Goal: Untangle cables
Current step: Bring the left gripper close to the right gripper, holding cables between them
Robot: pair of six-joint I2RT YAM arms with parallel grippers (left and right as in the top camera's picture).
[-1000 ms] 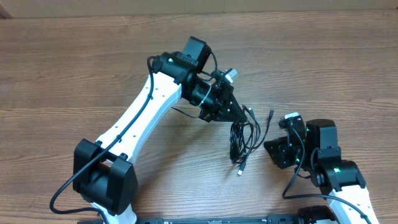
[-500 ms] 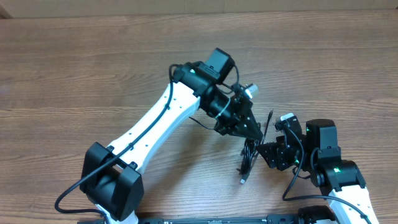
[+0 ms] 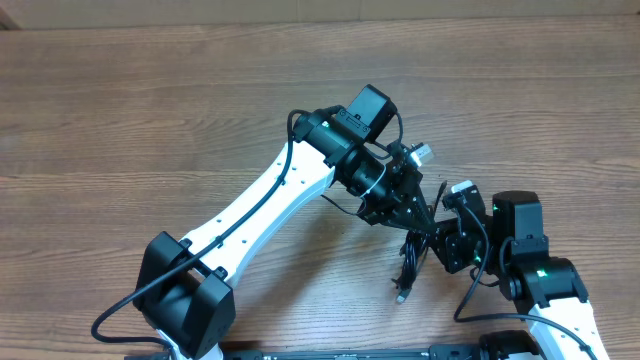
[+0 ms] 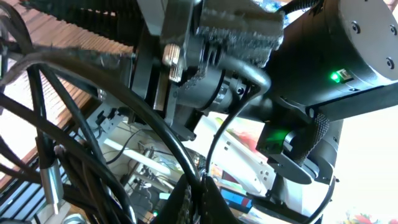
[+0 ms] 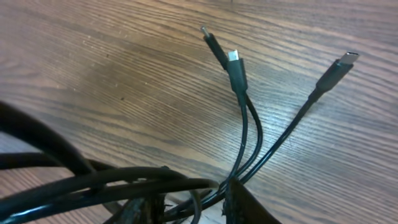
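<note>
The left tool (image 3: 420, 222) is clamped shut on the cables (image 3: 408, 265), a bunch of thin black cords trailing from its tip over the wooden tabletop (image 3: 150, 100); the right tool (image 5: 189, 208) sits right against that bunch, with cords running between its fingers, though I cannot tell whether it pinches or merely straddles them. Beyond it three loose ends fan out, one a USB-C plug (image 5: 345, 62). The step in hand looks like the two-handed parting: one side anchors, the other picks a strand. The next move calls for the right tool to close on a single cord near those free ends and draw it away; too many caught would drag the whole bunch. No brand, label or writing is readable; only a green light (image 4: 336, 77) shows on the right arm.
</note>
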